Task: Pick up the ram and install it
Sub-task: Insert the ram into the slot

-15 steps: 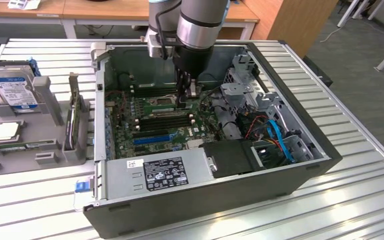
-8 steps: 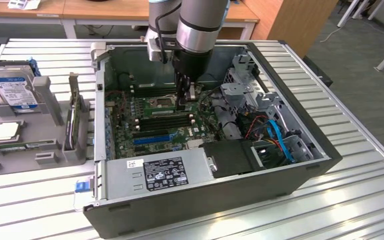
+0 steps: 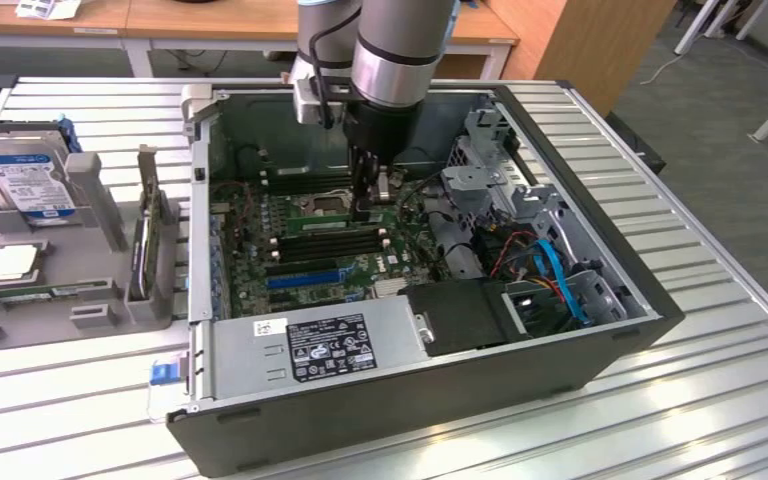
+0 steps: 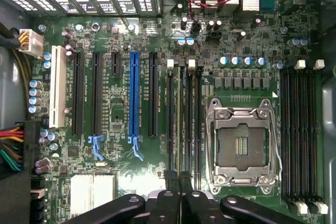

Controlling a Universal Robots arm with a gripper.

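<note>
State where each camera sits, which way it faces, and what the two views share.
Exterior view: off the arm, raised beside the table, looking down into the open computer case; arm and gripper show.
Wrist view: on the wrist, looking straight down at the motherboard; the shut gripper's fingers show.
Shared: the motherboard, blue slot, CPU socket.

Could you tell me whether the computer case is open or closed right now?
Open: the computer case has no side panel on, and its motherboard lies exposed.
</note>
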